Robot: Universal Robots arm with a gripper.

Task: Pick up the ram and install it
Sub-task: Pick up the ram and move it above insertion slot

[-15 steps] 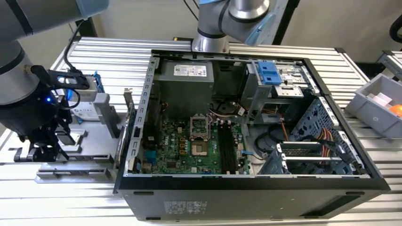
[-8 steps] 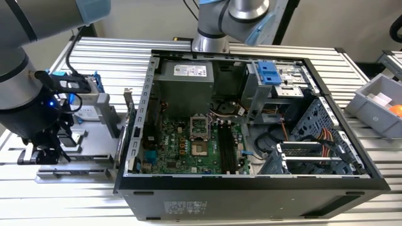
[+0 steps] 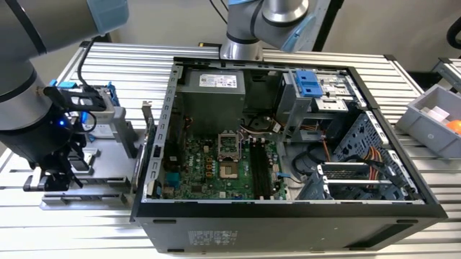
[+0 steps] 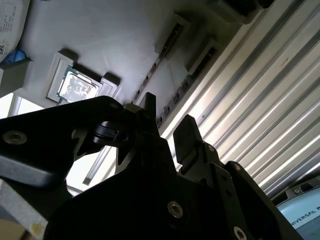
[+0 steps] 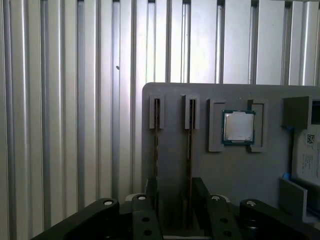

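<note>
In the exterior view, a tray (image 3: pixel 101 200) is seen on the bench (image 3: pixel 129 54), just beside an open case (image 3: pixel 288 216). The hand (image 3: pixel 52 181) is held low over the tray by the arm (image 3: pixel 29 108).

In the second wrist view, the hand (image 4: pixel 169 120) is seen with its fingers (image 4: pixel 187 131) apart and nothing clamped. The ram (image 4: pixel 159 59) is stood on edge in a slot of the tray (image 4: pixel 115 45), next to the processor (image 4: pixel 77 87).

In the first wrist view, the ram (image 5: pixel 190 135) and a second stick (image 5: pixel 156 135) are seated in neighbouring slots of the tray (image 5: pixel 170 92), the ram nearer the processor (image 5: pixel 238 126). The hand (image 5: pixel 175 181) is placed over both slots, fingers (image 5: pixel 200 192) spread. Whether a stick is touched cannot be told.
</note>
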